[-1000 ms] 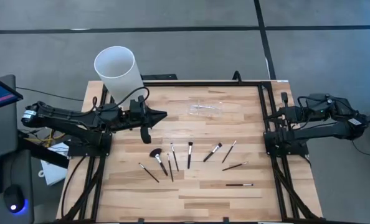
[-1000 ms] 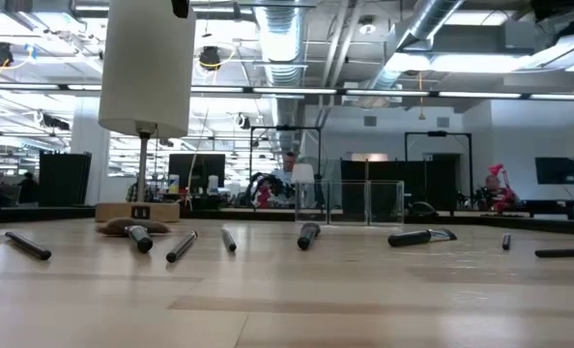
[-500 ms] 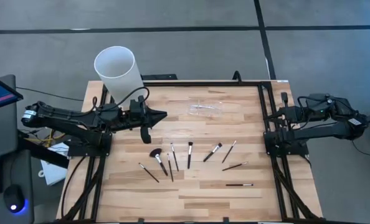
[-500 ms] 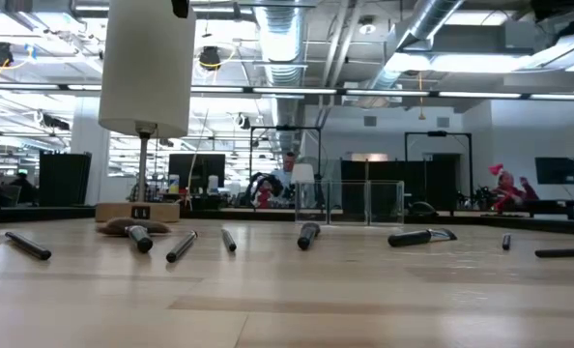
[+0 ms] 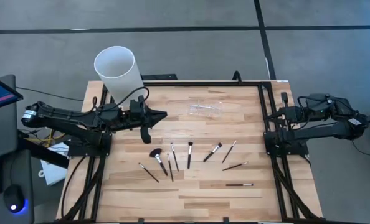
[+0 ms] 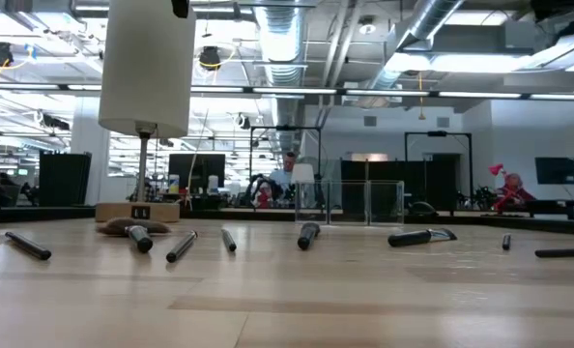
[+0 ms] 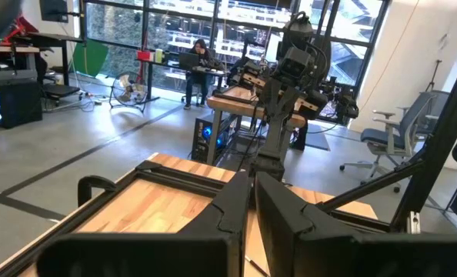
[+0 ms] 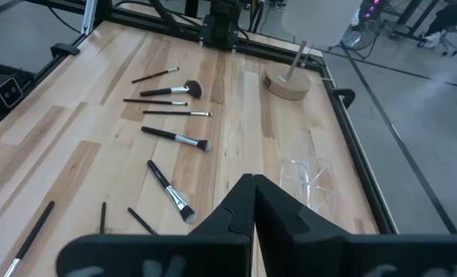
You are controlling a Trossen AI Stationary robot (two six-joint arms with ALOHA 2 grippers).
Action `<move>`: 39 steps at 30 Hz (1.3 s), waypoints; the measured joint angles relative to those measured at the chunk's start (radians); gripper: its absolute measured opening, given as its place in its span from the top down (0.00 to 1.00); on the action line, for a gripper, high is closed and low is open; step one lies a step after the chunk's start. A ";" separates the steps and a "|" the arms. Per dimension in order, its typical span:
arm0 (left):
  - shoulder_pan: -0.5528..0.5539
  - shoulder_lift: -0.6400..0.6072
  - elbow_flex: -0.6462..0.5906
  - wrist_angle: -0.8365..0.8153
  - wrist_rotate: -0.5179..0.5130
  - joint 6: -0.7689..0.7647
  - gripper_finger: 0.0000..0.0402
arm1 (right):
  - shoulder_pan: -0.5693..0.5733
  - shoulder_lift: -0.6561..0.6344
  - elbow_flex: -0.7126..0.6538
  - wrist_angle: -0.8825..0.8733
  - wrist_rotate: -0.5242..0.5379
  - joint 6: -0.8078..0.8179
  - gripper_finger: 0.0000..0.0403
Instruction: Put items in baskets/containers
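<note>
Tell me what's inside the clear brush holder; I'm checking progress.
The clear holder looks empty; wood shows through it. The brushes all lie on the table nearer the front edge. Its slots are too faint to check individually.

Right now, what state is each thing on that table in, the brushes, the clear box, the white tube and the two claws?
makeup brushes: lying flat, scattered on the table, none held.
clear acrylic holder: on the table, no brushes in it.
white cylinder: at the table's far left corner, untouched.
left gripper: shut, holding nothing, over the table's left side.
right gripper: shut, holding nothing, waiting at the right edge.
</note>
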 joint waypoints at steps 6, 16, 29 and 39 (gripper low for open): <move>0.000 0.000 0.000 0.000 0.000 0.000 0.94 | 0.000 0.000 0.000 0.000 0.000 0.000 1.00; 0.000 0.000 0.000 0.030 0.000 0.000 0.94 | 0.000 0.000 0.000 0.001 0.000 0.000 1.00; 0.003 0.000 0.000 0.047 0.000 0.000 0.94 | 0.000 0.000 0.000 0.007 0.001 0.000 1.00; 0.004 0.000 0.000 0.053 0.000 0.000 0.94 | 0.000 0.000 0.000 0.007 0.001 0.000 1.00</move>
